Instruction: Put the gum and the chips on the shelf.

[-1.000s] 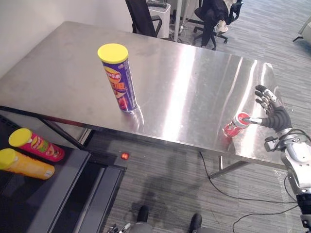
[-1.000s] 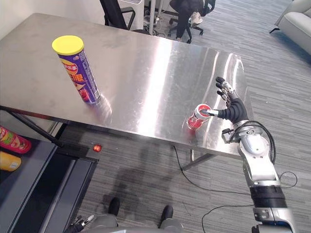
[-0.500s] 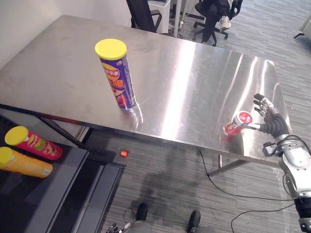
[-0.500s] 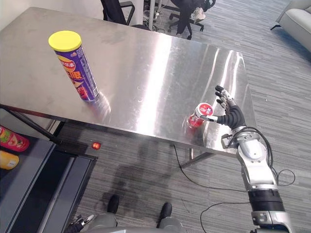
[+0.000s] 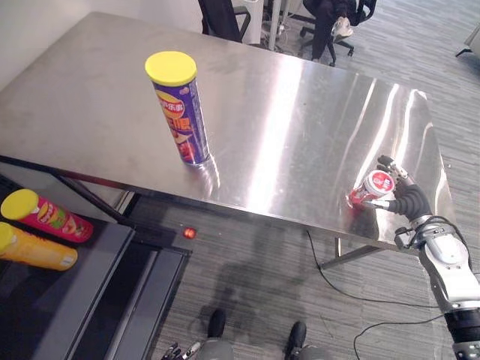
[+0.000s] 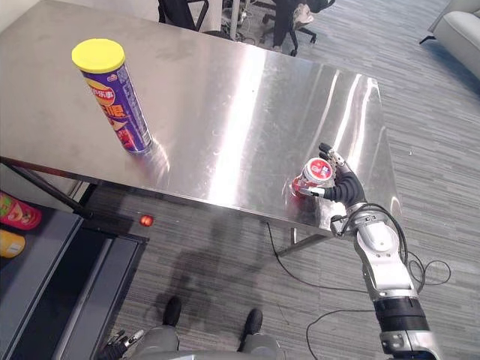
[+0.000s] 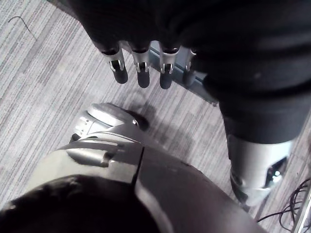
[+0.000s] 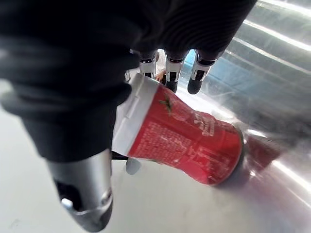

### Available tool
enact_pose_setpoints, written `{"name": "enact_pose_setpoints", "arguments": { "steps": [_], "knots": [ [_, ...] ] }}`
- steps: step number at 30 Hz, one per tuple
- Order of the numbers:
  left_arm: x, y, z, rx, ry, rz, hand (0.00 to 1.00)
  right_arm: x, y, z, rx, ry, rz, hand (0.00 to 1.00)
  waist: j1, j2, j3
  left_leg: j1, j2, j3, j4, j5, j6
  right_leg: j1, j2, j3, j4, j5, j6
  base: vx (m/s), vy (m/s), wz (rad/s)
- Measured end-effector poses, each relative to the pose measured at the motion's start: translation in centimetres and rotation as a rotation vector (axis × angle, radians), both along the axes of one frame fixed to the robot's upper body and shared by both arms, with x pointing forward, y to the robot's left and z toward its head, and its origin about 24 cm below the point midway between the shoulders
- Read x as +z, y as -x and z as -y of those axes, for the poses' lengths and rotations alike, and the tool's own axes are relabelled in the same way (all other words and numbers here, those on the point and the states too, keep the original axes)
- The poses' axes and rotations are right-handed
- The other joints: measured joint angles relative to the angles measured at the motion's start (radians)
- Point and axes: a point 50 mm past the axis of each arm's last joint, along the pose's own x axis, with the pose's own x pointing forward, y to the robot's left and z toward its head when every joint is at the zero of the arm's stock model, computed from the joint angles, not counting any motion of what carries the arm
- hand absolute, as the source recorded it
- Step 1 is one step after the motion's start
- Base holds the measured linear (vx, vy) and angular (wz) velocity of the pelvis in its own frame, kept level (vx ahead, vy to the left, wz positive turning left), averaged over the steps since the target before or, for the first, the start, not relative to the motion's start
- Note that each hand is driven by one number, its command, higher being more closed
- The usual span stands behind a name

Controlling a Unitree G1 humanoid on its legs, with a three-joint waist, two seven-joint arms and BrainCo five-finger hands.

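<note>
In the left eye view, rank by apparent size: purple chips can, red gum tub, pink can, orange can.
Largest: purple chips can.
Next, unranked: pink can and orange can on the lower shelf look alike, and the orange one is cut by the picture's edge.
Smallest: red gum tub.

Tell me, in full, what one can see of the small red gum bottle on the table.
The gum bottle is small, red and plastic-looking, with a closed white lid bearing a red label. It stands upright, its base on the steel table near the front right corner. The right hand is open around its upper part, fingers on one side, thumb on the other. Nothing else touches it.
</note>
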Motion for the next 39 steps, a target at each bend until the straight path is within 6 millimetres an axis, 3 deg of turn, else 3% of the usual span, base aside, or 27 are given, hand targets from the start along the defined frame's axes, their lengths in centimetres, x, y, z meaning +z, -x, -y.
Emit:
{"name": "enact_pose_setpoints", "arguments": {
  "steps": [1, 2, 9, 24, 26, 29, 31, 34, 39],
  "knots": [
    [0.0, -0.1, 0.0, 0.0, -0.001, 0.003, 0.0, 0.0, 0.0, -0.1, 0.002, 0.0, -0.001, 0.0, 0.001, -0.001, 0.004, 0.0, 0.0, 0.0, 0.0, 0.0, 0.0, 0.0, 0.0, 0.0, 0.0, 0.0, 0.0, 0.0, 0.0, 0.0],
    [0.0, -0.2, 0.0, -0.001, -0.002, 0.006, 0.0, -0.1, 0.0, -0.1, 0.005, 0.001, -0.003, 1.0, 0.003, -0.003, 0.01, 0.0, 0.0, 0.0, 0.0, 0.0, 0.0, 0.0, 0.0, 0.0, 0.0, 0.0, 0.0, 0.0, 0.0, 0.0],
    [0.1, -0.7, -0.2, -0.003, -0.007, 0.019, 0.0, 0.1, -0.1, -0.2, 0.003, -0.001, 0.005, 1.0, 0.02, -0.011, 0.023, -0.003, 0.0, -0.007, 0.0, 0.0, 0.0, 0.0, 0.001, -0.005, 0.0, 0.0, 0.0, 0.0, 0.0, 0.02],
    [0.2, -0.8, -0.3, -0.005, -0.012, 0.023, 0.0, 0.7, -0.6, -0.8, 0.015, 0.04, 0.031, 1.0, 0.022, -0.017, 0.027, -0.007, 0.001, -0.019, 0.001, 0.005, 0.001, 0.001, 0.002, -0.013, 0.008, 0.0, 0.0, 0.0, 0.001, 0.02],
    [0.2, -0.8, -0.3, -0.004, -0.013, 0.023, 0.0, 1.9, -1.0, -1.2, 0.023, 0.043, 0.078, 1.0, 0.021, -0.015, 0.028, -0.005, 0.002, -0.017, 0.001, 0.005, 0.0, 0.002, 0.002, -0.01, 0.009, 0.0, 0.0, 0.0, 0.0, -0.02],
    [0.2, -1.0, -0.2, -0.006, -0.011, 0.026, 0.0, 5.8, -1.3, -2.5, 0.082, 0.074, 0.224, 1.0, 0.021, -0.009, 0.032, 0.004, 0.007, -0.016, 0.001, 0.006, 0.0, 0.005, 0.006, -0.006, 0.015, 0.0, 0.0, 0.0, 0.0, -0.03],
    [0.3, -1.1, -0.2, -0.006, -0.01, 0.033, 0.0, 10.2, -1.0, -3.7, 0.151, 0.112, 0.4, 1.0, 0.021, -0.007, 0.033, 0.008, 0.009, -0.018, 0.001, 0.006, -0.001, 0.01, 0.008, -0.006, 0.016, 0.0, 0.0, 0.0, 0.0, 0.0],
    [0.3, -1.2, -0.1, 0.0, -0.007, 0.039, 0.0, 14.4, 0.1, -5.3, 0.259, 0.06, 0.588, 1.0, 0.021, -0.002, 0.034, 0.022, 0.009, -0.023, 0.001, 0.006, -0.002, 0.025, 0.008, -0.008, 0.018, 0.0, 0.0, 0.0, 0.001, 0.05],
    [0.3, -1.1, 0.0, 0.026, -0.003, 0.043, 0.0, 18.4, 1.9, -7.0, 0.393, 0.003, 0.778, 1.0, 0.022, 0.002, 0.033, 0.022, 0.008, -0.032, 0.005, 0.007, -0.001, 0.029, 0.007, -0.017, 0.023, 0.0, 0.0, 0.0, 0.003, 0.05]
  ]
}}
